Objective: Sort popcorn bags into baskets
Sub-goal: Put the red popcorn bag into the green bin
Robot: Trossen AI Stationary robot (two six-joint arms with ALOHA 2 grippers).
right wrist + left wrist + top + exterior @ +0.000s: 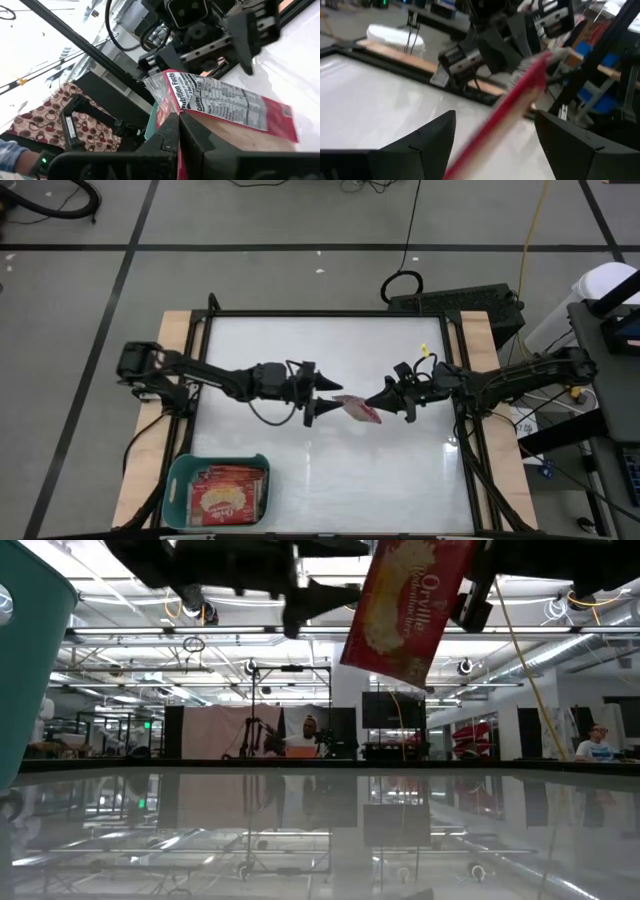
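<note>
My right gripper (374,404) is shut on a red popcorn bag (357,408) and holds it high over the middle of the white table; the low view shows the popcorn bag (410,605) slanting well above the surface. My left gripper (331,397) faces it from the left, open. Its two fingers (432,137) stand on either side of the bag's free end (517,102) without touching it. The teal basket (178,480) stands at the near left corner with popcorn bags (228,496) lying flat in it. My right gripper pinches the bag's right-hand edge (172,107) between its two shut fingers, coming level from the table's right side. The bag is lifted clear of the table and juts out toward the left gripper, tilted, with its printed grey panel (225,102) showing.
A black frame (330,313) runs round the white table top, with wooden strips (170,340) along the left and right sides. In the low view the basket's teal wall (30,650) rises at the left. Cables and equipment lie beyond the far edge.
</note>
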